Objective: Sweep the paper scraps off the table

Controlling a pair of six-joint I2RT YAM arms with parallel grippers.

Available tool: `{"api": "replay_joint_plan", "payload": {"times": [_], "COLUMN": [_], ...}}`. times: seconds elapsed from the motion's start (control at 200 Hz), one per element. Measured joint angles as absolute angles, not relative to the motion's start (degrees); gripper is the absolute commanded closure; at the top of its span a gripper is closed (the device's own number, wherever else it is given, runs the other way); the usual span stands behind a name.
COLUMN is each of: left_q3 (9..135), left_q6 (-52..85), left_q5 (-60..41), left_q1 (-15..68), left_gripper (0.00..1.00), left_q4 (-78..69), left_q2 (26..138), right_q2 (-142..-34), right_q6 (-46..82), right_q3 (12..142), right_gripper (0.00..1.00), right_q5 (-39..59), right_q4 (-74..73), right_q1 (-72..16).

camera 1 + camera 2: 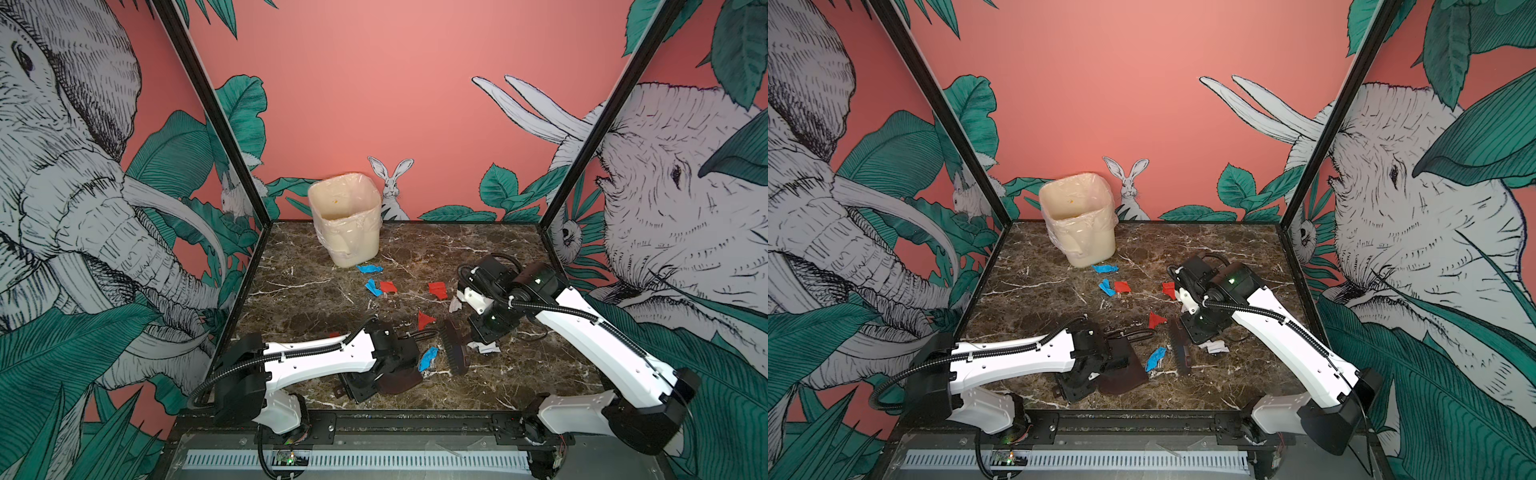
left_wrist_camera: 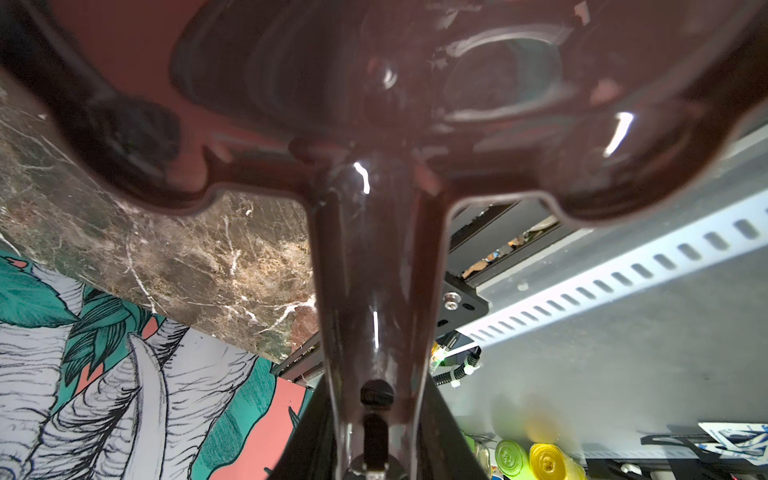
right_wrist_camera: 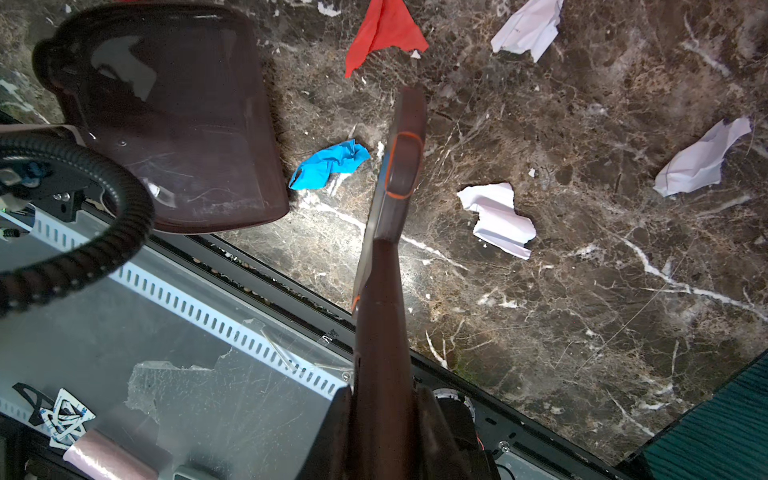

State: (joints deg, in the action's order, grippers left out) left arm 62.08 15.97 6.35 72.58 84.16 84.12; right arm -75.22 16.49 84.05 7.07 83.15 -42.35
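Beside the dustpan (image 3: 178, 124), I'm clamping the brush (image 3: 399, 166) in the right gripper (image 3: 384, 424); overswinging could flick the blue scrap (image 3: 328, 164) past it.

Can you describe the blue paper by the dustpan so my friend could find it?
On the dark brown marble-pattern table, look near the front, between the dark brown plastic dustpan and the dark brown hand brush. The crumpled bright blue paper scrap lies there; the other two blue scraps lie far back by the cream bin.
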Motion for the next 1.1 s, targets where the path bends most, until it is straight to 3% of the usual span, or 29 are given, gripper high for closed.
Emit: {"api": "replay_joint_plan", "payload": {"times": [1.1], "left_q3": [58.74], "left_q6": [16.03], "left_q5": [5.28], "left_q1": [73.58], "left_gripper": [1.00], "left_q4": [79.44], "left_q2": [82.46], "right_q2": [-83.48], "right_q6": [13.50], "right_q3": [87.83], "right_gripper": [1.00], "right_q5": [11.29], "right_q4": [82.98], "right_q1": [-42.46]}}
